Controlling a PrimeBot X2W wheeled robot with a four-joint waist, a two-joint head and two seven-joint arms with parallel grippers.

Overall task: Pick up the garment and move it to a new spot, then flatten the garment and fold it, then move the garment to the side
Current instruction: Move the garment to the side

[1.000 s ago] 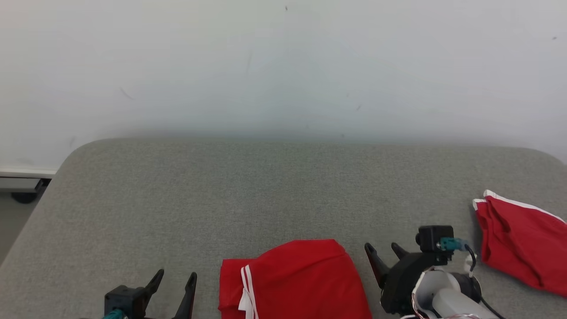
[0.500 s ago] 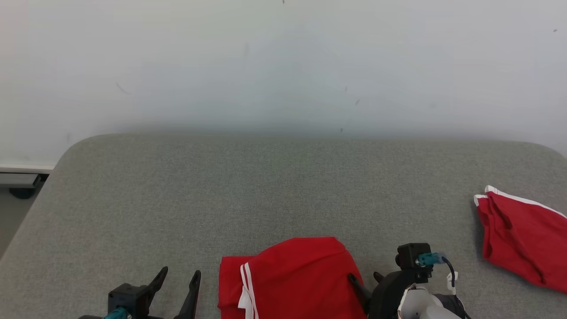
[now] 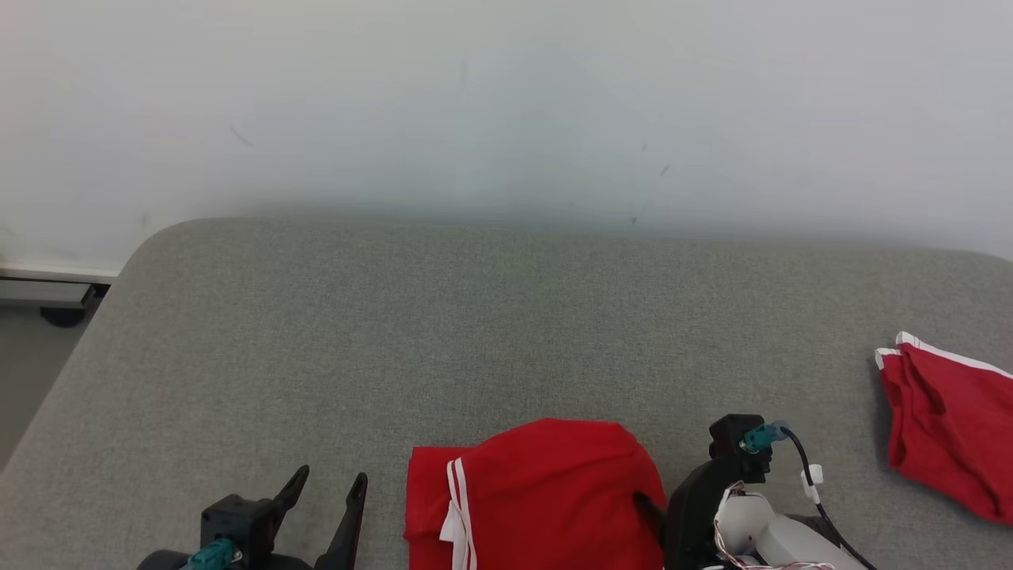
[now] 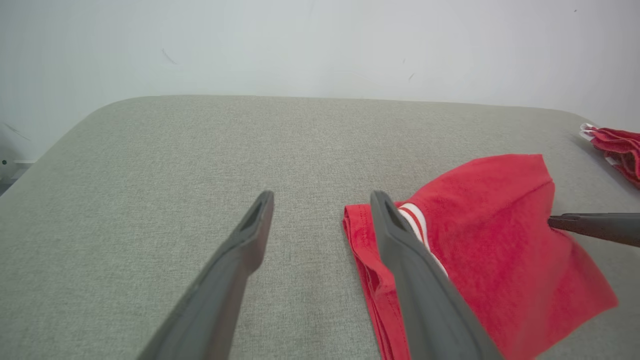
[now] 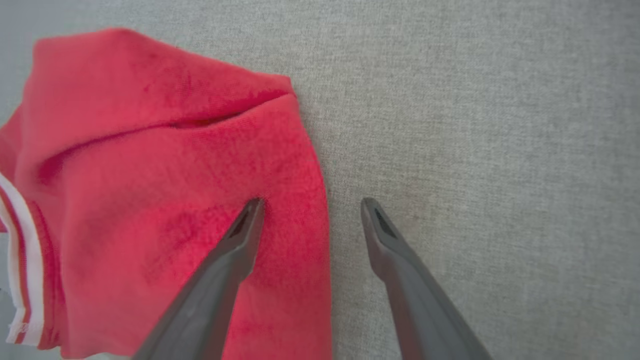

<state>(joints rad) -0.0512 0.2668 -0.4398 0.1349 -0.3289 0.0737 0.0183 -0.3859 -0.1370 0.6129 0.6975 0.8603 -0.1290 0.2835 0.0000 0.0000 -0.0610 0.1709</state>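
Note:
The garment is red with white stripes and lies folded on the grey padded table, at the bottom middle of the head view. My left gripper stands open to its left, and in the left wrist view this gripper is over bare table beside the garment. My right gripper is open and straddles the right edge of the garment. One finger is over red cloth, the other over the table. Nothing is held.
A second red garment with white trim lies crumpled at the table's right edge, also in the left wrist view as a red garment. A pale wall stands behind the table. The table's left edge drops to the floor.
My right gripper has moved left and down onto the folded garment's right edge. The head camera has shifted a little. The left gripper has kept its place.

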